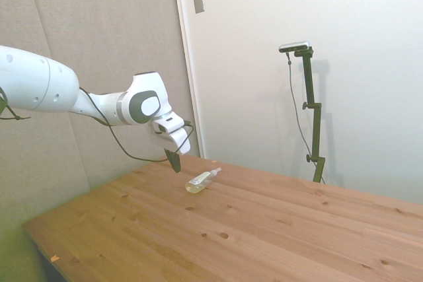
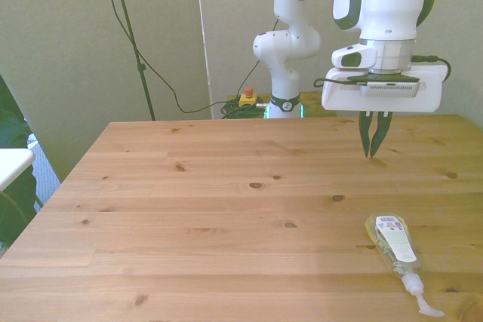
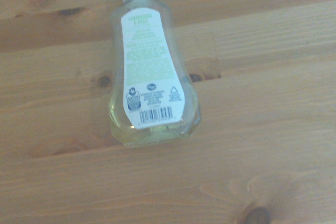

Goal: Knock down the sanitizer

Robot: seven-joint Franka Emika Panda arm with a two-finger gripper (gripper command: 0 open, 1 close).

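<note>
You see the bottle (image 2: 395, 245) lying flat on its side on the table (image 2: 211, 209). In the front view it sits at about 4 o'clock from the table's middle, close to the picture's bottom edge and near the front view's right edge. Its white pump tip (image 2: 427, 307) points to 5 o'clock, almost at the picture's bottom edge. Its fat end points to 11 o'clock.

The gripper hangs in the air above the table, roughly over the bottle, well clear of it. It's not touching the bottle or the wood. Its two dark fingers point down and meet at the tips, so it's closed on nothing.

Lots of bare wood lies to the front view's left of the bottle, w/ open room all the way to that edge. Little room is left on the right side, but lots on the near side.

The bottle is clear, smooth plastic, slim at the neck and wide at the base. In the wrist view a white label (image 3: 149, 66) w/ small print and a barcode faces up. A bit of pale yellow liquid shows inside. The table is light wood planks w/ dark knots.
</note>
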